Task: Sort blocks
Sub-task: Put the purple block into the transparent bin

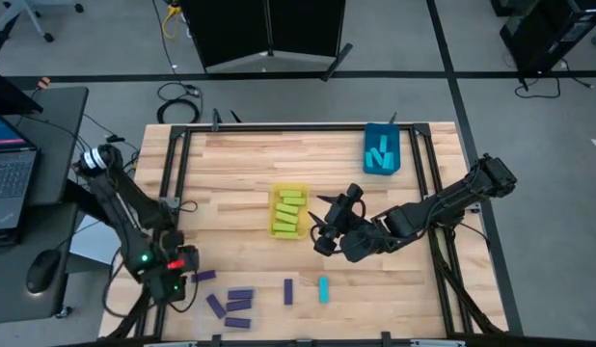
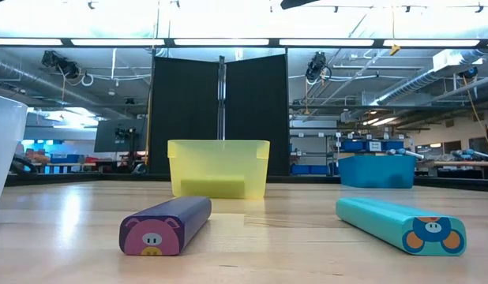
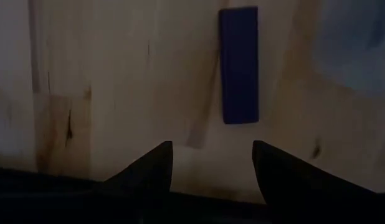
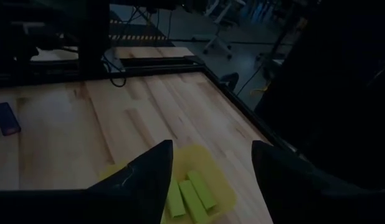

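Beside the yellow bin (image 1: 289,211), the right gripper (image 1: 324,227) is held spread and empty; the left gripper (image 3: 211,163) is spread over a purple block (image 3: 240,65).

Purple blocks (image 1: 230,301), cyan block (image 1: 323,289) flat, loose.

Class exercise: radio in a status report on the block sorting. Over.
Left gripper open above a purple block. Right gripper open, empty, beside the yellow bin. One cyan block still loose. Nothing blocking.
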Robot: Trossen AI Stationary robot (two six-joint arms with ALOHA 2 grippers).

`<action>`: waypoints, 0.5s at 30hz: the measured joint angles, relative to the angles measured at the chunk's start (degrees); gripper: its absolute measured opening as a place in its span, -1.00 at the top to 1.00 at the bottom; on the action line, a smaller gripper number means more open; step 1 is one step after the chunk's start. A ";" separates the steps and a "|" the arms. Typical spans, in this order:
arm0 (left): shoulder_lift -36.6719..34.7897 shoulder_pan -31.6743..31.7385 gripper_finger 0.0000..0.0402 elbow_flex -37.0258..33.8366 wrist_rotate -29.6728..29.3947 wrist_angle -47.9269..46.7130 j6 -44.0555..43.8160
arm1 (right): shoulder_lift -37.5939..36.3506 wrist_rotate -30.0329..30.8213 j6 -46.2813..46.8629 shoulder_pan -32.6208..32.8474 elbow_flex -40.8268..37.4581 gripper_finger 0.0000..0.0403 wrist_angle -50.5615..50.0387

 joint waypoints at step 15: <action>4.05 -5.12 -0.14 0.00 -7.86 5.86 -5.51 | 0.00 -0.01 0.66 -0.01 0.00 -0.08 1.12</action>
